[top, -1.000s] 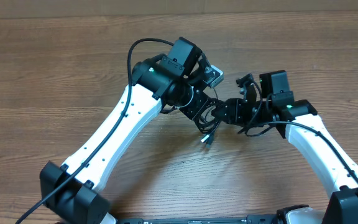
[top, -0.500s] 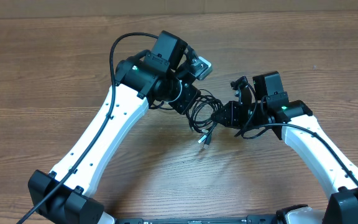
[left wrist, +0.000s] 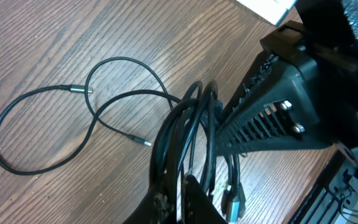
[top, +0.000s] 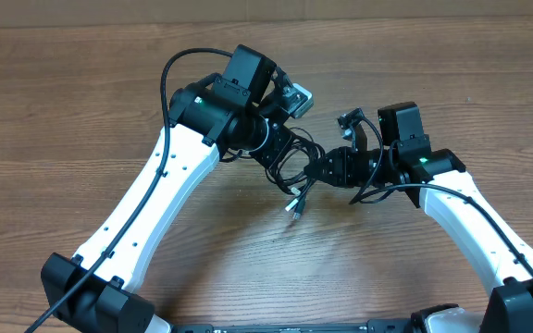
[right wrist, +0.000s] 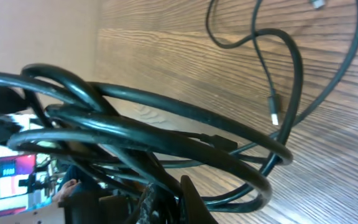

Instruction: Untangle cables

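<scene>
Overhead view: a bare wooden table (top: pixel 72 102) carries both arms, which meet near its centre. A thick black wire (top: pixel 167 74) arches off the left arm, well clear of the work. A small silver-faced camera block (top: pixel 296 97) sits on the left wrist, just above the meeting point. The two wrists crowd the middle and hide most of what lies between them.

The cables (top: pixel 300 176) hang as a small black bundle between the left gripper (top: pixel 283 163) and the right gripper (top: pixel 328 172). One strand drops toward the near edge and ends in a plug tip (top: pixel 294 209) hanging above the wood.

In the left wrist view, several strands of the bundle run down into the left gripper's fingers (left wrist: pixel 197 208). The fingers stand pressed close together on the strands, so they appear to be pinching the bundle; the contact itself lies at the frame edge. The right gripper's dark ribbed body fills the right side, touching the bundle. A loose cord (left wrist: pixel 122 59) lies flat on the table to the left, apart from the fingers, curling in one wide loop and one small one, with a silvery tip (left wrist: pixel 143 143) near the bundle.

In the right wrist view, thick loops of the bundle cross the whole frame and run into the right gripper's closed fingers (right wrist: pixel 188 199), which pinch them.
</scene>
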Robot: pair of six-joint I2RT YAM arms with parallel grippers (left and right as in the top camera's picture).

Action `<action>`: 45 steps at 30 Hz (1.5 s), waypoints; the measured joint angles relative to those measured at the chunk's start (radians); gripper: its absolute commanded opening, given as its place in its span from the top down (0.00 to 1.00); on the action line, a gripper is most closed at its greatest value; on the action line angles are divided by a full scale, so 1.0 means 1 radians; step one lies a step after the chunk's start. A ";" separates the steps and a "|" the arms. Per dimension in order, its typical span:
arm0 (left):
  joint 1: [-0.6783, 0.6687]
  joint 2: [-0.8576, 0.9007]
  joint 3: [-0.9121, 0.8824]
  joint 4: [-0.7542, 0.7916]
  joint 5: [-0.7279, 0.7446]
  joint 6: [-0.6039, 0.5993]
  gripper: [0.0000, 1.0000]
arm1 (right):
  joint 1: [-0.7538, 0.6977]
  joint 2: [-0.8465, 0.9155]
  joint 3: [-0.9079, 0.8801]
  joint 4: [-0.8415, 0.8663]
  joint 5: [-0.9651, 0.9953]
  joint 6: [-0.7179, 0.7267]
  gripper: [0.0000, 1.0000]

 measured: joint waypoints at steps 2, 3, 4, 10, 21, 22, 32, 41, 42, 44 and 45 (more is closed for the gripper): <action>0.000 0.000 0.000 0.000 0.000 0.000 0.90 | 0.000 0.000 0.000 0.011 -0.021 0.000 0.96; 0.000 0.000 0.000 0.000 0.000 0.000 0.90 | 0.000 0.000 0.000 0.013 -0.027 0.000 0.96; 0.000 0.000 0.000 0.000 0.000 0.000 0.90 | 0.000 0.000 0.000 0.016 -0.034 0.000 0.96; 0.000 0.000 0.000 0.000 0.000 0.000 0.96 | 0.000 0.000 0.000 0.013 -0.050 0.000 0.96; 0.000 0.000 0.000 0.002 -0.005 -0.005 0.96 | 0.000 0.000 0.000 -0.027 -0.063 0.000 0.96; 0.000 0.000 0.000 0.003 -0.009 -0.008 0.96 | 0.000 0.000 0.000 -0.040 -0.065 0.000 0.96; 0.031 0.000 0.000 0.013 -0.044 -0.080 0.96 | 0.000 0.000 0.002 -0.154 -0.100 -0.050 0.94; 0.067 0.000 0.000 0.034 -0.041 -0.103 0.96 | 0.000 0.000 0.002 -0.125 -0.092 -0.071 0.61; 0.068 0.000 0.000 0.034 -0.039 -0.103 0.96 | 0.000 0.000 0.002 -0.113 -0.092 -0.071 0.57; 0.068 0.000 0.000 0.034 -0.026 -0.102 0.96 | 0.000 0.000 0.002 -0.089 -0.090 -0.075 0.52; 0.068 0.000 0.000 0.034 -0.017 -0.099 0.96 | 0.000 0.000 0.002 -0.076 -0.089 -0.076 0.51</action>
